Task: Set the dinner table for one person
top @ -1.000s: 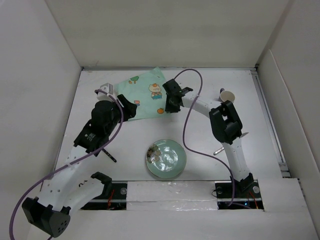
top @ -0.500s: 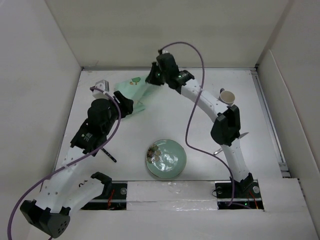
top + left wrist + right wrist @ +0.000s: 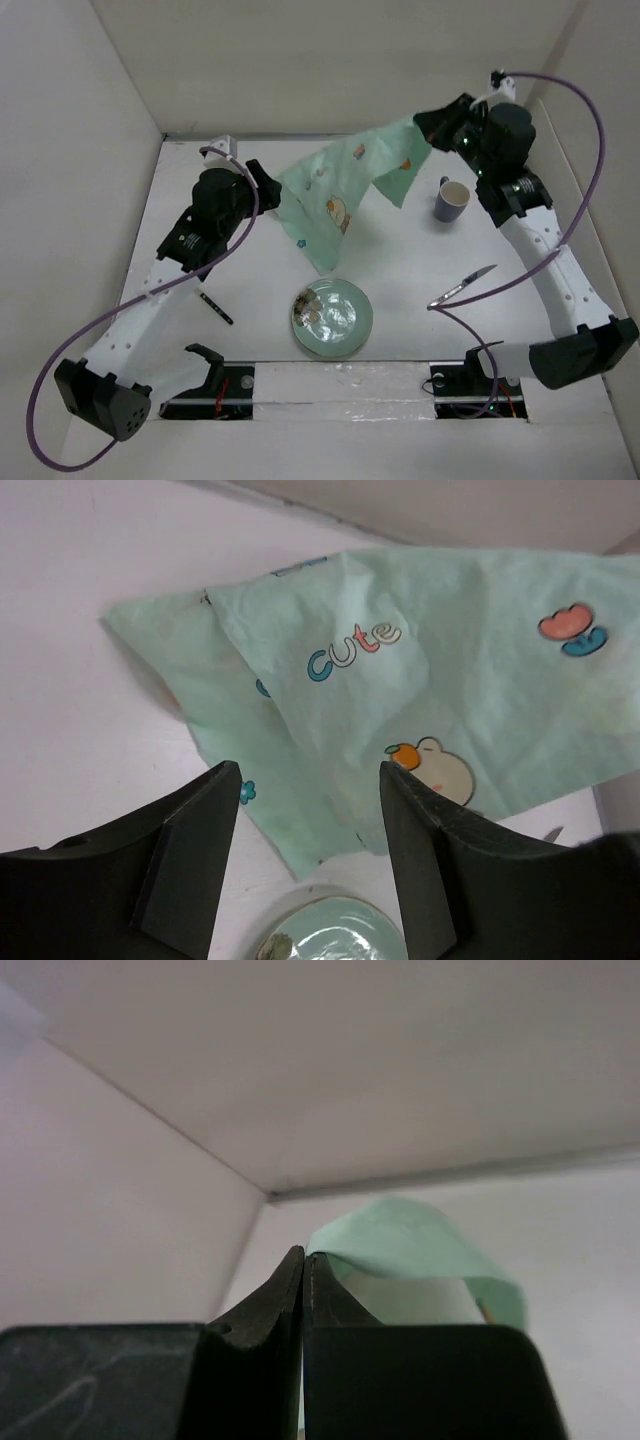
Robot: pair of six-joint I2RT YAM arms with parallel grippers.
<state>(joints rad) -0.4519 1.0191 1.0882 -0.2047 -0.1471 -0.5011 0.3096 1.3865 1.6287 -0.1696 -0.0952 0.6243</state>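
Up beyond the plate (image 3: 332, 318), to its right: the right gripper (image 3: 432, 128) is pinching one corner of the mint-green mat (image 3: 340, 195) between fully closed fingers, holding it in the air.
Mat: is hanging as a slanted sheet, with its lowest tip dangling just beyond the plate's far rim; whether that tip is touching the tabletop cannot be told.
Reason for the hold: in judgement, the corner grip is letting the cloth unfold under its own weight, ready for laying flat as the base of the setting.
Left gripper (image 3: 268, 188): is hovering beyond the plate to its left, at the mat's free edge, its fingers standing moderately apart and gripping nothing; probably lining up on a second corner.
Right arm pose: is reaching high and outstretched, wrist above the cup (image 3: 452, 200).
Left arm pose: is bending at the elbow and angling inward toward the cloth.
Dinner table (image 3: 400, 260): is lying beneath everything, the plate sitting near the middle of its near edge.
Silver utensil (image 3: 465, 285): is resting right of the plate, well apart.
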